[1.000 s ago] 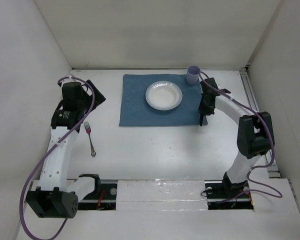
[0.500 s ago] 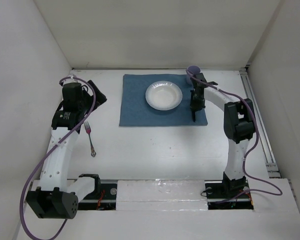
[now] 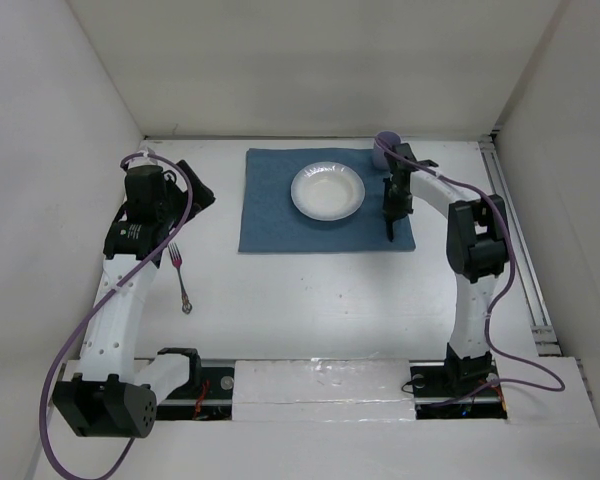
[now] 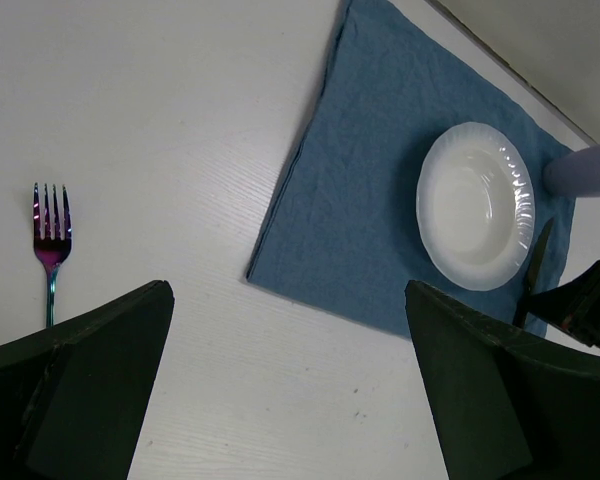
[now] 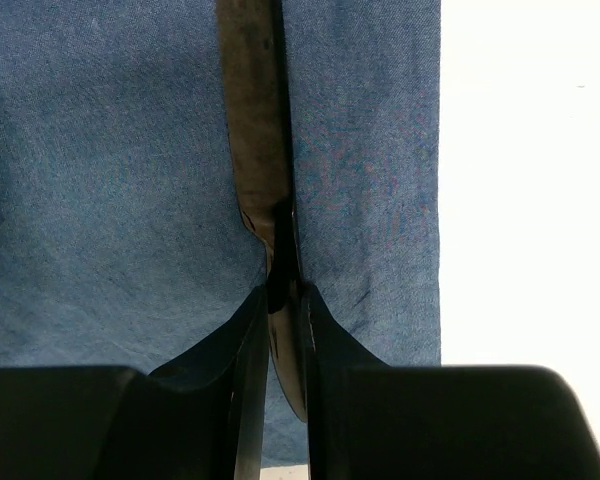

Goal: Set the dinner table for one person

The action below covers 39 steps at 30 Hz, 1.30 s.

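Observation:
A blue placemat (image 3: 280, 205) lies on the white dinner table (image 3: 310, 295) with a white bowl-like plate (image 3: 327, 191) on it and a purple cup (image 3: 385, 148) at its far right corner. My right gripper (image 3: 390, 205) is shut on a dark knife (image 5: 255, 130), held low over the placemat's right strip (image 5: 100, 170), just right of the plate. A rainbow-tinted fork (image 3: 180, 275) lies on the table left of the placemat. My left gripper (image 4: 290, 400) is open and empty, hovering above the table near the fork (image 4: 50, 245).
White walls enclose the table on the left, back and right. A metal rail (image 3: 515, 230) runs along the right edge. The arm bases (image 3: 310, 385) stand at the near edge.
My right gripper swung left from beside the placemat's right edge to over its right strip with the knife, then held nearly still. The left arm has not moved.

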Each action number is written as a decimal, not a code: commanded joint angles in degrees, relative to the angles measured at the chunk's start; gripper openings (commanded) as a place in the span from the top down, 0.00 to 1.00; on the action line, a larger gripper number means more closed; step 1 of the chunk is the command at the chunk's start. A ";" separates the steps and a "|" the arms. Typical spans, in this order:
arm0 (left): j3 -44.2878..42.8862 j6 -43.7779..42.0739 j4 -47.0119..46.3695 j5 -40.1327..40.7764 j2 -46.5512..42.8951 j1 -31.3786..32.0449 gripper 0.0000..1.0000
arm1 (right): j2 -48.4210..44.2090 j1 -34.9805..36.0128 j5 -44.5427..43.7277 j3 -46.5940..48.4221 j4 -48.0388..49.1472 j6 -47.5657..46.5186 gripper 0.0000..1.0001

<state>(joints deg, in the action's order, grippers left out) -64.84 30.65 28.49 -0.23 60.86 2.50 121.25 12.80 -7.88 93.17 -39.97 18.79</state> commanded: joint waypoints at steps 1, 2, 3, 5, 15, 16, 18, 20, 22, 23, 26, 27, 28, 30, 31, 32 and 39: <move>0.41 -0.86 -1.86 -0.83 -1.27 -0.39 0.00 | 1.00 -0.32 -0.38 2.20 -0.02 -0.77 1.00; 0.41 -0.86 -1.86 -0.83 -1.27 -0.39 0.00 | 1.00 -0.32 -0.38 2.20 -0.02 -0.77 1.00; 0.41 -1.38 -1.86 -1.43 -1.27 -0.39 0.00 | 1.00 -0.32 -0.38 2.20 -0.02 -0.77 1.00; 0.41 -1.39 -2.39 -1.44 -1.27 -0.39 0.00 | 1.00 -0.32 -0.38 2.81 -0.02 -0.77 0.92; 1.56 1.15 -1.69 3.03 0.21 -0.39 0.00 | -10.83 2.22 -4.59 -0.95 2.96 3.88 0.54; 1.56 2.21 -1.16 5.83 0.83 -0.39 0.00 | -16.08 4.32 -5.65 -3.06 6.53 3.89 0.47; 1.56 5.10 1.38 7.61 3.03 -0.39 0.00 | -20.25 5.74 -7.84 -8.51 8.58 6.16 0.41; 3.13 7.65 4.36 8.84 4.35 -0.39 0.00 | -26.11 8.54 -5.85 -13.94 12.18 7.49 0.39; 6.11 12.47 5.52 9.45 5.23 -0.39 0.00 | -31.92 13.80 -4.08 -20.44 17.34 8.45 0.39; 7.17 14.07 5.52 9.46 6.02 -0.39 0.00 | -33.61 15.66 -4.07 -20.48 19.12 8.98 0.39; 9.55 18.64 8.15 10.33 8.83 -0.39 0.00 | -37.39 20.15 0.83 -27.58 25.87 10.75 0.38; 10.08 22.13 10.07 12.16 9.97 -0.39 0.00 | -38.88 22.08 2.94 -30.30 27.56 11.27 0.38; 10.69 23.21 10.09 12.18 12.50 -0.39 0.00 | -38.90 22.88 6.96 -31.45 28.88 11.27 0.38; 11.75 24.27 10.09 12.79 15.33 -0.39 0.00 | -39.60 24.02 11.20 -33.04 32.04 11.27 0.38; 11.75 25.32 10.09 12.80 18.39 -0.39 0.00 | -39.60 24.55 12.96 -33.57 32.06 11.27 0.38; 11.75 25.85 10.09 12.80 19.72 -0.39 0.00 | -39.08 24.56 15.50 -33.58 32.75 11.27 0.38; 16.84 24.30 6.94 15.35 20.71 -5.31 0.00 | -37.32 25.08 21.84 -34.81 35.13 11.79 0.38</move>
<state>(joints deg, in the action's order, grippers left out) -49.78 54.85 36.23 11.90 83.40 0.34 84.33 37.36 8.27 58.94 -10.96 29.36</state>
